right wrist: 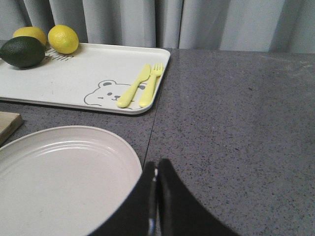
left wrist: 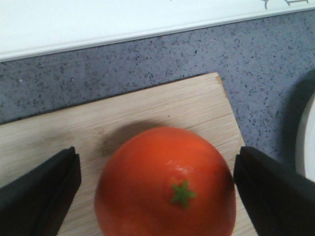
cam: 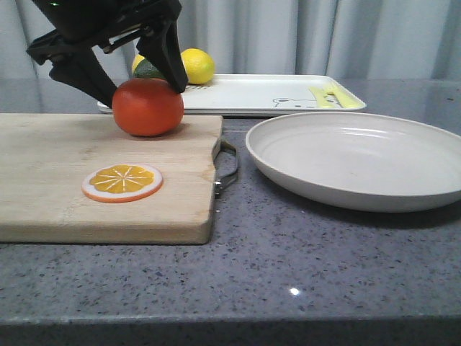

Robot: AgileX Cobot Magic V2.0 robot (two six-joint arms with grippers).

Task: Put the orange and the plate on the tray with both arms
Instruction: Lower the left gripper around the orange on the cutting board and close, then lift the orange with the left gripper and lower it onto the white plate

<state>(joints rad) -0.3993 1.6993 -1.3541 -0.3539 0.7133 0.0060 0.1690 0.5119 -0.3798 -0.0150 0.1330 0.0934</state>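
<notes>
The orange (cam: 148,107) sits on the far right part of the wooden cutting board (cam: 65,194). My left gripper (cam: 137,76) is open and reaches down over it, one finger on each side, with small gaps showing. In the left wrist view the orange (left wrist: 165,184) lies between the two black fingers (left wrist: 39,194). The off-white plate (cam: 360,162) rests on the counter to the right. My right gripper (right wrist: 157,167) is shut, its tips well above the counter. The white tray (cam: 252,94) with the bear drawing lies at the back, and it also shows in the right wrist view (right wrist: 88,73).
An orange slice disc (cam: 122,182) lies on the board. A yellow lemon (cam: 197,65) and a dark green fruit (cam: 148,69) sit at the tray's left end, and yellow cutlery (cam: 328,96) at its right. The board's metal handle (cam: 229,167) points at the plate.
</notes>
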